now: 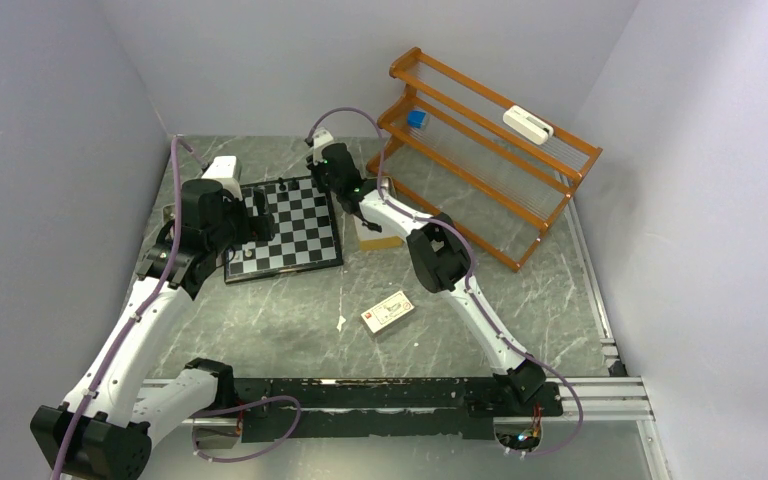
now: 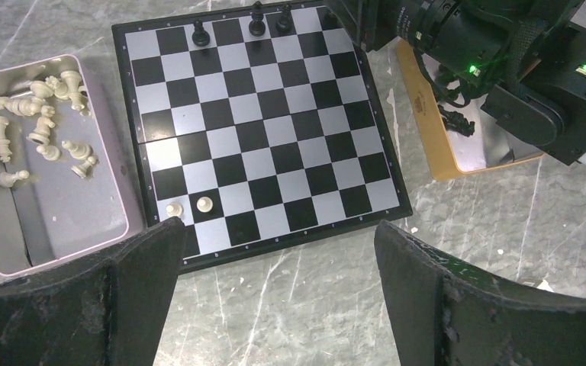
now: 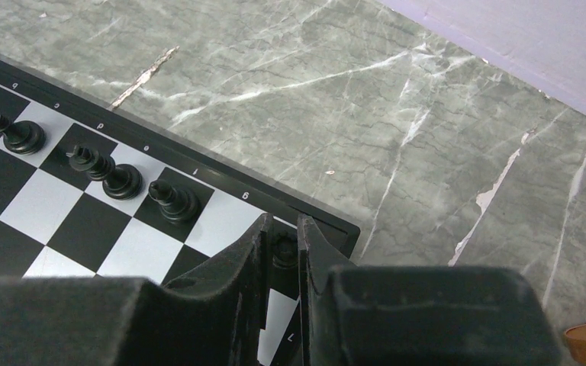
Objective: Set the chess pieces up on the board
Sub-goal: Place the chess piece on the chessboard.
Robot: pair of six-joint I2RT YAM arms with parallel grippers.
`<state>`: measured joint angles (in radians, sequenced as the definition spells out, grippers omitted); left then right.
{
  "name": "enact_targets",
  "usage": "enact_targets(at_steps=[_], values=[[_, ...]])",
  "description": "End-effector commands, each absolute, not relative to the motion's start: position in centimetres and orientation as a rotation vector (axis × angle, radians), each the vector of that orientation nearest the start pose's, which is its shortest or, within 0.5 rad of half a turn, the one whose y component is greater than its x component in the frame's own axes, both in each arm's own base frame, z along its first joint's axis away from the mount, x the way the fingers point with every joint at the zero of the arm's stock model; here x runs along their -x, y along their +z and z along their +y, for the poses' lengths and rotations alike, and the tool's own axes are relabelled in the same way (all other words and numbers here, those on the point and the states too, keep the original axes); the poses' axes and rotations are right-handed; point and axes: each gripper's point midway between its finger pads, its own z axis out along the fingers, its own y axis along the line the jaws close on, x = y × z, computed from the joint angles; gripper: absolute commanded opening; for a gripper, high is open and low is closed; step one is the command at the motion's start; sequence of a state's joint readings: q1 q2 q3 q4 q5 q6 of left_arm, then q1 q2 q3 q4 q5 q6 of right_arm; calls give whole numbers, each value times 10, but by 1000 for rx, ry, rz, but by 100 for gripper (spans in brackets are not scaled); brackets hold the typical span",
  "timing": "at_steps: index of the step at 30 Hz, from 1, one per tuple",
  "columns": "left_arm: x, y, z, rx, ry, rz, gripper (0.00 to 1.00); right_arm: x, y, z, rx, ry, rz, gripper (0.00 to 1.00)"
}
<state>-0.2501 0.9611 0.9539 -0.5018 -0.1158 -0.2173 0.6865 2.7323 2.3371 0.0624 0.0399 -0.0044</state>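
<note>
While a black chess piece [image 3: 284, 252] sits pinched in the right pincer [image 3: 282, 231] at a corner of the board [image 2: 275, 137], which lies near the far left corner of the table [image 1: 290, 330], the left pincer [image 2: 278, 232] hangs wide above it.

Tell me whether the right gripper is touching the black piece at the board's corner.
Touching. The right wrist view shows the right gripper closed on the black piece, pressing both its sides with no gap.

Orange wooden rack [image 1: 485, 155] at far right, small pale box [image 1: 387, 312] on marble table [image 1: 290, 320]
</note>
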Motion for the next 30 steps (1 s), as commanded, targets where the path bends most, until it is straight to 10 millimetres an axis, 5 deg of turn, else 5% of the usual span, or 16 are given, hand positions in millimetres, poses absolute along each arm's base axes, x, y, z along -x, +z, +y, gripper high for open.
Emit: enact_targets(at_steps=[1, 12, 17, 22, 30], values=[[-304, 235, -65, 46, -174, 2057, 98, -577, 47, 460, 618, 427, 1814, 20], [-304, 235, -65, 47, -174, 2057, 98, -576, 43, 460, 600, 450, 1826, 23], [-305, 235, -65, 46, -175, 2059, 98, -577, 49, 460, 593, 450, 1820, 34], [-305, 234, -65, 47, -174, 2062, 98, -579, 74, 462, 585, 461, 1783, 49], [-305, 232, -66, 40, -180, 2065, 98, -575, 141, 457, 567, 497, 1720, 67]])
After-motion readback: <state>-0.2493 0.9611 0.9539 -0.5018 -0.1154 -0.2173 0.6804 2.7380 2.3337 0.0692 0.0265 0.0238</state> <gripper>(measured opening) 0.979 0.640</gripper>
